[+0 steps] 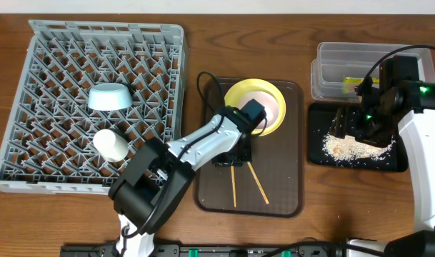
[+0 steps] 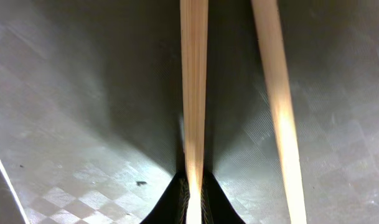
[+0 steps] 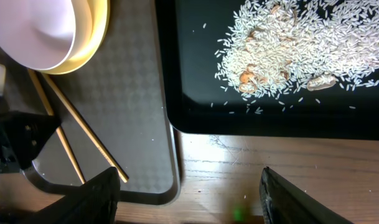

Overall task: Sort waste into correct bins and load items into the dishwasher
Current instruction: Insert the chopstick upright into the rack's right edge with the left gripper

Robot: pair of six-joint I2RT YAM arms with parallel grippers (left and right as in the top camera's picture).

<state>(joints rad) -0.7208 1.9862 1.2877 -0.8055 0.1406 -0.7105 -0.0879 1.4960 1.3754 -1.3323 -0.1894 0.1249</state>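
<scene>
The left arm [image 1: 203, 141] is a pale silver-white link set between bulky black joint housings. A thin black cable [image 1: 198, 81] loops out behind the left gripper [image 1: 232, 154], whose fingertips [image 2: 167, 208] are matte black wedges. The right arm [image 1: 426, 153] wears the same white shell, with a black wrist block above the right gripper [image 3: 189, 202] — small green lights [image 1: 423, 91] glow there — and broad, dark, square-edged fingers [image 3: 93, 199].

Robotics lab bench: wooden table [image 1: 203, 43], grey dish rack [image 1: 106, 27], table-mounted arm [image 1: 203, 143].
</scene>
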